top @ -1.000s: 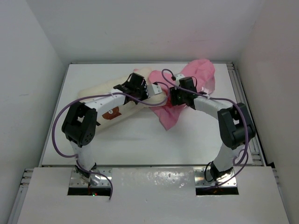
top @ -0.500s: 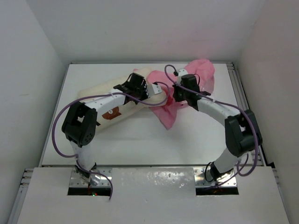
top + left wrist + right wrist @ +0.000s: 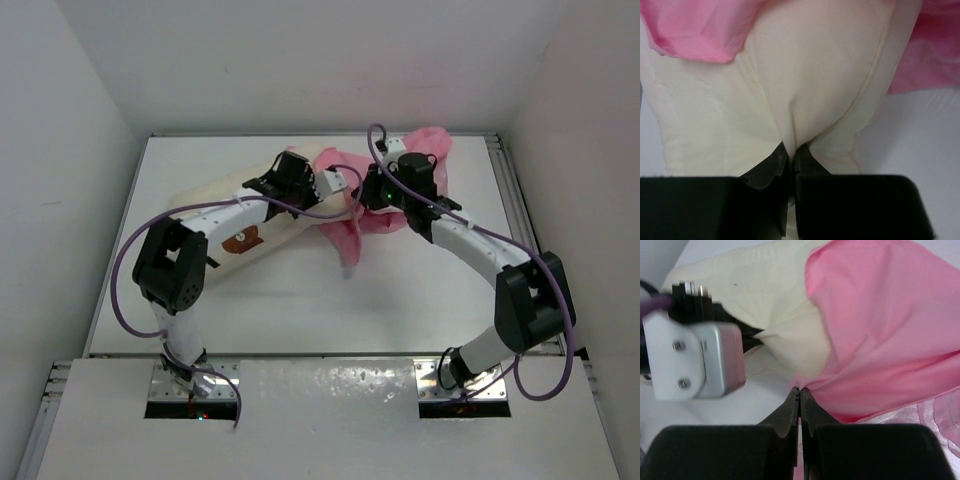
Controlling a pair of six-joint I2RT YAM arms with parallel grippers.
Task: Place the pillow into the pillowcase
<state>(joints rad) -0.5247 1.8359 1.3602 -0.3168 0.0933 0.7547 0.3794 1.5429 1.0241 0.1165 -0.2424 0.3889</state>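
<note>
- pillow [image 3: 262, 238] lies diagonally on the table [image 3: 300, 300], long axis running near-left to far-right. Most of its body sits outside the pink, to the left of it.
- pillowcase [image 3: 428, 150] is bunched at far centre-right, touching the pillow's far-right end. In the left wrist view a pink flap drapes over that end's corner, so only the tip is started in.
- Key relation: the case mouth lies off the pillow's far-right end, roughly in line with the long axis. My read is that the feed goes along that axis, pillow pushed far-right or hem pulled near-left over it.
- left gripper [image 3: 790, 152]: jaws closed, pinching a raised fold of cream pillow fabric near the far-right end. This arm is the nearer one to the pillow body.
- right gripper [image 3: 800, 392]: jaws fully together at the pink hem, thin edge apparently caught between the tips, just right of the pillow end. This arm is the nearer one to the case.
- The two grippers are close together. The left wrist shows just left of the right fingertips.
- Risk, as I judge it: a thin satin hem could slip from a tip pinch under pull.
</note>
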